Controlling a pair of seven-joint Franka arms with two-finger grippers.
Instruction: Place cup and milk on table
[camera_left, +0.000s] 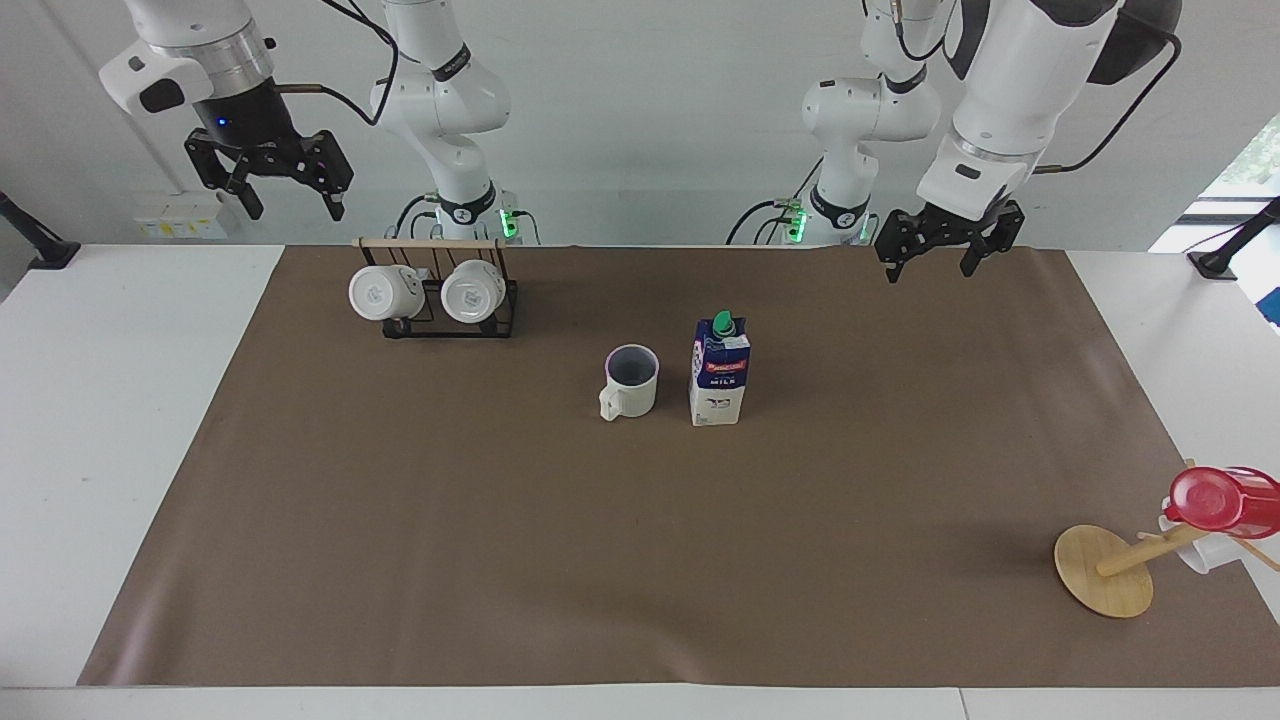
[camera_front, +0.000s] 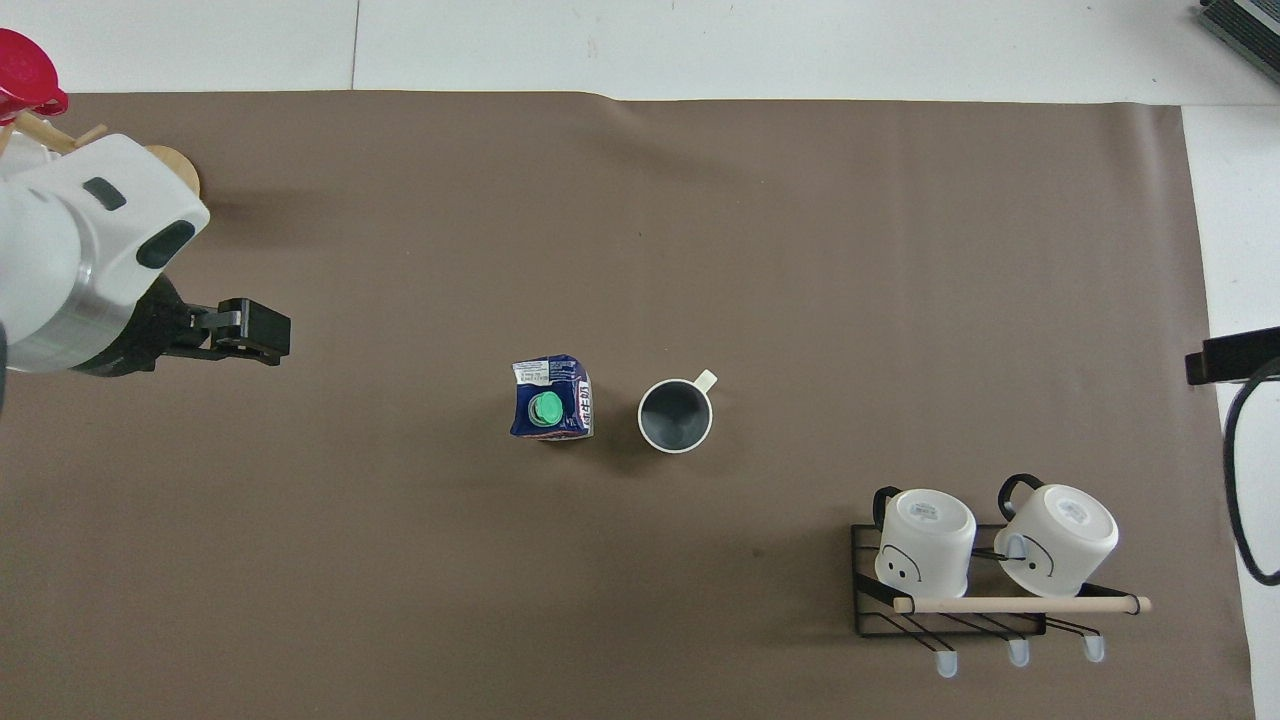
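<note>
**Cup and milk both standing on the table, both arms clear**

You have the cup (camera_left: 632, 379) upright on the brown sheet (camera_left: 500, 520) near the middle of the table (camera_left: 120, 400), with its dark inside up. In the overhead view its handle points to about 1 o'clock. The milk (camera_left: 719, 371) stands upright just beside the cup, toward the left arm's end of the table, a small gap between them; in the overhead view it sits at 9 o'clock from the cup, green cap on top.

Your left gripper (camera_left: 944, 252) hangs in the air over the robots' edge of the sheet, toward the left arm's end, at about 2 o'clock from the milk in the facing view. Its jaws are spread wide and hold nothing. Your right gripper (camera_left: 268, 178) is raised high past the right arm's end of the mug rack (camera_left: 448, 300), jaws likewise spread and empty.

The mug rack stands at about 10 o'clock from the cup in the facing view, with two white mugs (camera_left: 384, 292) lying on it. At the left arm's end, at about 4 o'clock from the milk in that view, a wooden stand (camera_left: 1110, 570) stands upright with a red cup (camera_left: 1220, 500) on it.
</note>
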